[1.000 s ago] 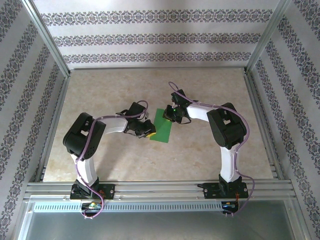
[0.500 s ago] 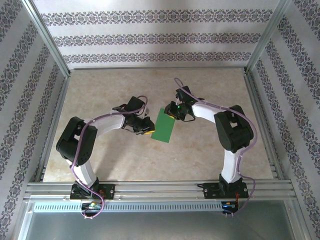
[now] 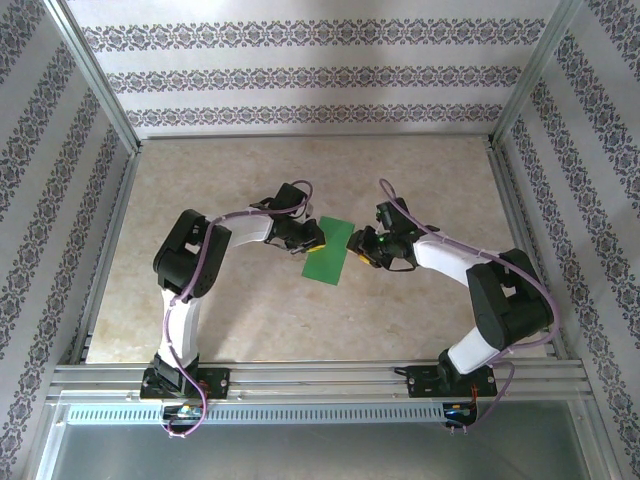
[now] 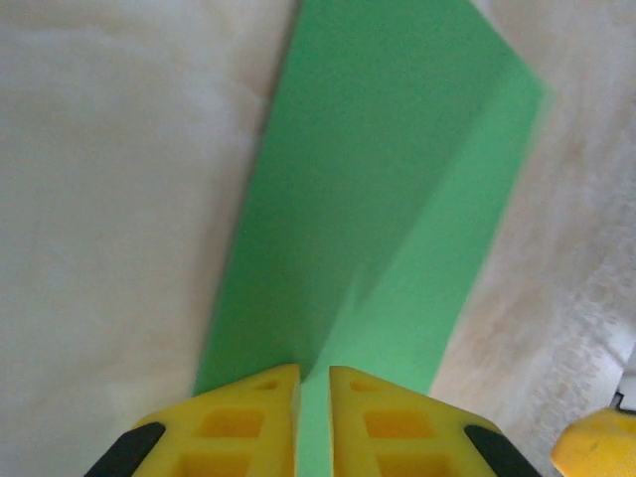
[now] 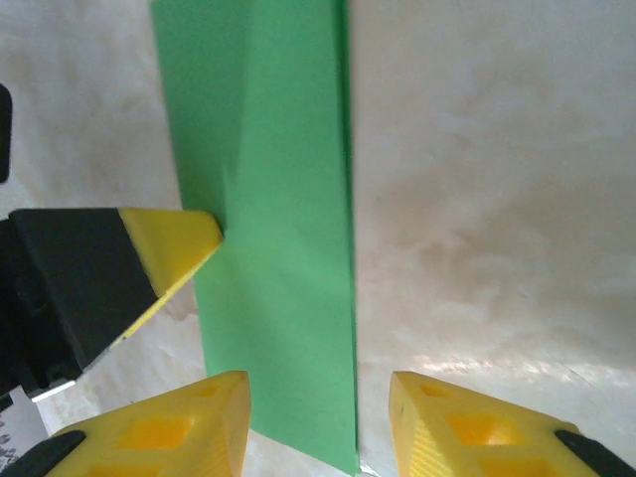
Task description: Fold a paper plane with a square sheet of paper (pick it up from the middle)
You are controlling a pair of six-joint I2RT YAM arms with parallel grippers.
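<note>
Paper first: the green square sheet of paper (image 3: 328, 252) sits near the middle of the tabletop (image 3: 250, 310), showing as a narrow creased rectangle. At its 9 o'clock side the left claw (image 4: 314, 380) presses down on the sheet, fingers almost together. At 3 o'clock the right claw (image 5: 318, 386) stands parted, raised beside the paper's edge.

Square sheet of paper (image 3: 328, 251) at the middle of the tabletop (image 3: 200, 180), well apart from all four edges. Left tool (image 3: 312, 238) at the sheet's left edge, toward the far corner, its fingertips resting on top of the sheet. Right tool (image 3: 358, 247) just beside the sheet's right edge, facing the left tool across it, jaws apart and empty. Sheet between the two tools.
</note>
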